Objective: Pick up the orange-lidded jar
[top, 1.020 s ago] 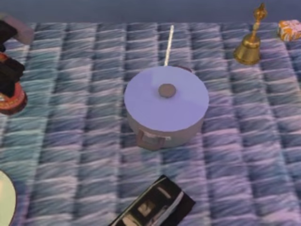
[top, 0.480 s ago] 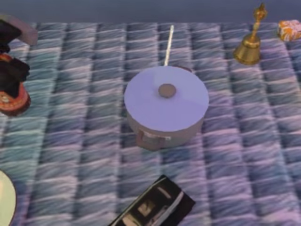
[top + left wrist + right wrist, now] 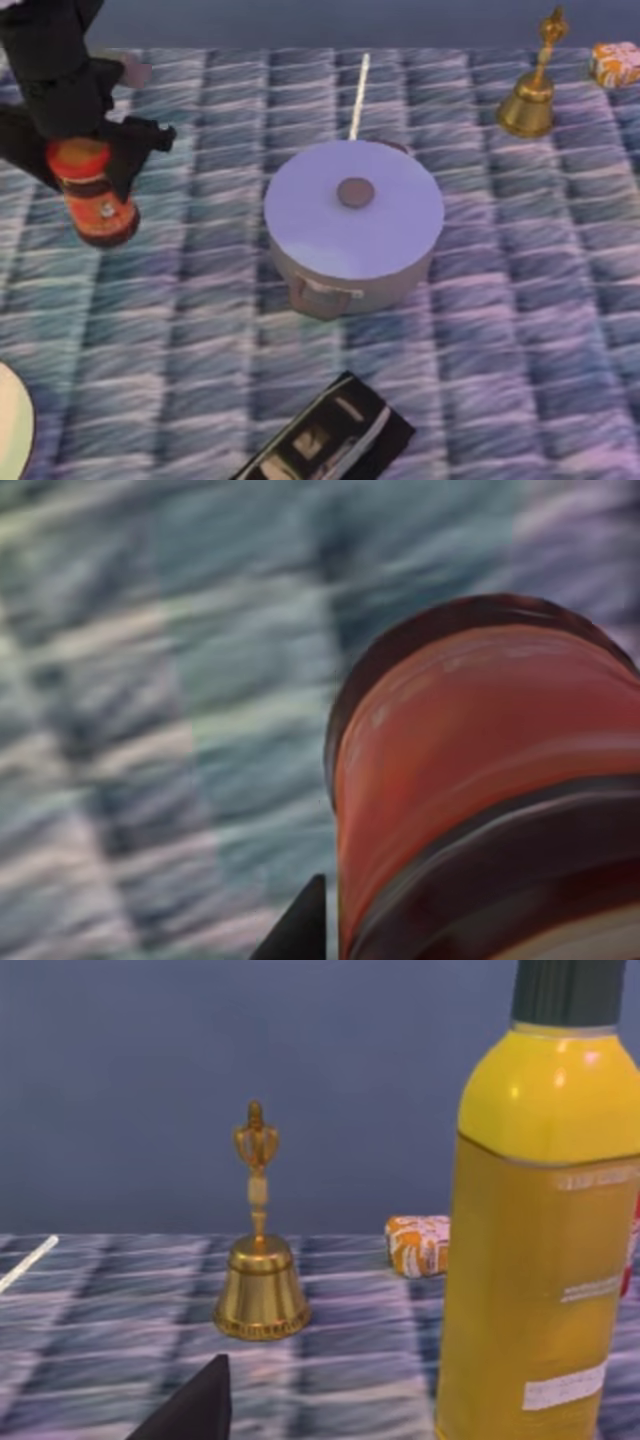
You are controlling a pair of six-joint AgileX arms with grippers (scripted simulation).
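Observation:
The orange-lidded jar (image 3: pixel 100 210) hangs tilted above the cloth at the table's left, with its lid up and its orange-red label showing. My left gripper (image 3: pixel 80 150) is shut on it just under the lid, with a black finger on each side. In the left wrist view the jar (image 3: pixel 480 780) fills much of the frame's right half beside one dark fingertip (image 3: pixel 300 930), with the cloth far below. My right arm is outside the top view. In its wrist view, one fingertip (image 3: pixel 195 1405) of the right gripper (image 3: pixel 325 1430) shows well off centre, with nothing held.
A grey pot (image 3: pixel 300 270) with a pale lid stands mid-table, a thin white stick (image 3: pixel 358 95) behind it. A golden bell (image 3: pixel 530 100) and a small orange-white box (image 3: pixel 615 62) are far right. A black box (image 3: pixel 330 435) and a plate (image 3: pixel 10 420) lie near the front. A yellow bottle (image 3: pixel 540 1220) stands close to the right gripper.
My left gripper has risen and moved right from the table's left edge, carrying the jar. The jar now hangs clear of the cloth. Nothing else moved.

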